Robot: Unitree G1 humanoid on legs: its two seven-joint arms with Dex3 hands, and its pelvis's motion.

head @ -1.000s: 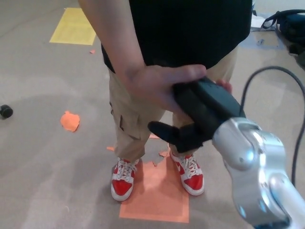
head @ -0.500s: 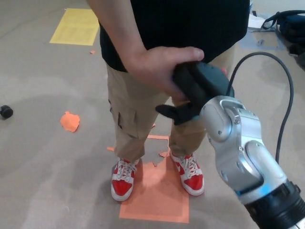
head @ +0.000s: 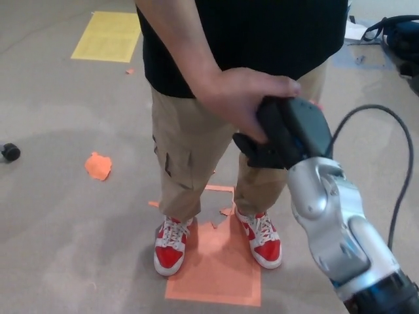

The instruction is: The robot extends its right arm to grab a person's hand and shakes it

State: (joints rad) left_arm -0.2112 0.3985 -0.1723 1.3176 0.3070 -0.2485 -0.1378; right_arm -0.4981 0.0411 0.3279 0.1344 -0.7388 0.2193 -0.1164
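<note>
Mid-handshake, by the look of it: black three-fingered right hand (head: 285, 134) on the silver-jointed arm clasped with the person's bare hand (head: 245, 98), fingers closed around it, the pair just in front of the beige cargo trousers (head: 186, 154), above the orange floor square (head: 213, 265) and red-and-white sneakers (head: 170, 245). Best done with a light, steady grip; short, even up-and-down strokes; no twisting of the wrist; black cable (head: 393, 163) kept free of the clasp. Left hand out of view.
</note>
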